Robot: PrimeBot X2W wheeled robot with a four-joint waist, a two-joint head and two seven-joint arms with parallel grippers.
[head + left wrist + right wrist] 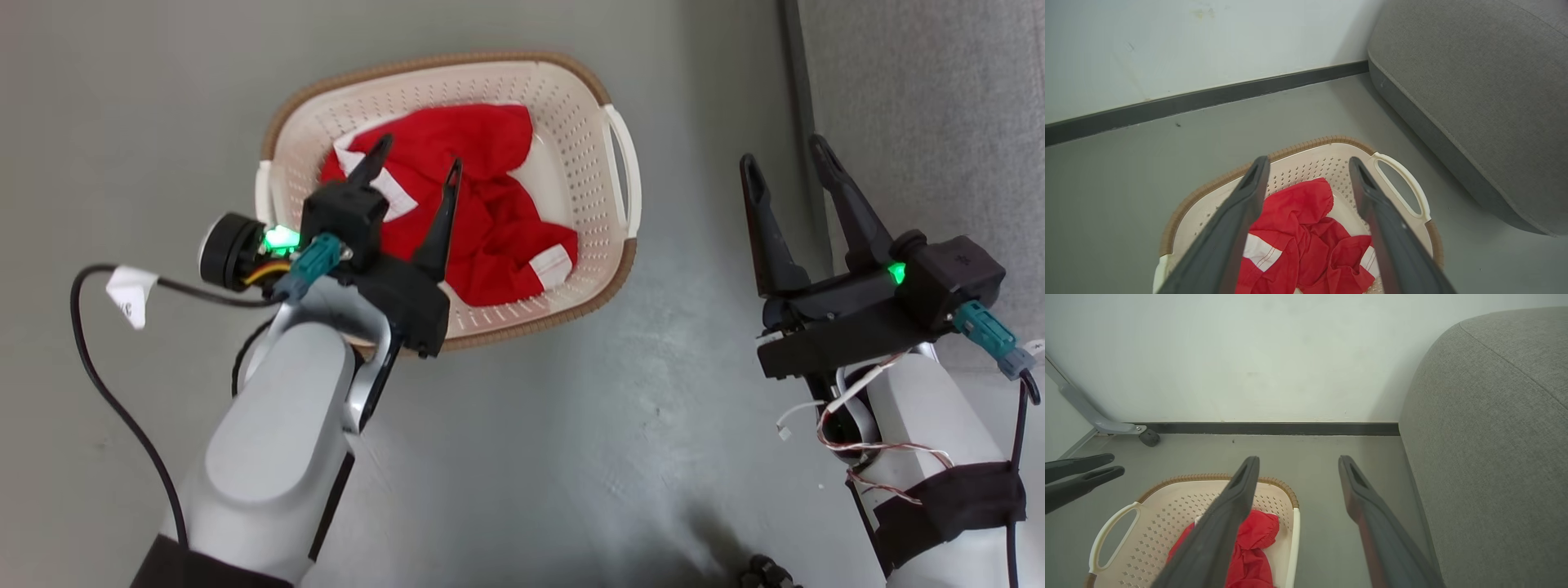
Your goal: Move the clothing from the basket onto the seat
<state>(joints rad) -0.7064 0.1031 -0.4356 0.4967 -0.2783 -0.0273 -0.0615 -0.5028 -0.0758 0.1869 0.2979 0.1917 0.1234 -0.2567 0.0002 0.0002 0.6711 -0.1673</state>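
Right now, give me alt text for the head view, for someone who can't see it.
The left gripper, jaws open, hovers over red clothing crumpled in a cream perforated basket on a grey floor. The right gripper, also open, is held off to the basket's right, beside the edge of the grey seat.

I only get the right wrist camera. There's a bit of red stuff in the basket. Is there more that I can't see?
Observer: Yes. The head view shows the red clothing spread over most of the basket floor, with white striped cuffs.
Operator: I see two dark fingers at my left edge. What are they doing?
Observer: That's the left gripper. It hangs open right over the clothing.
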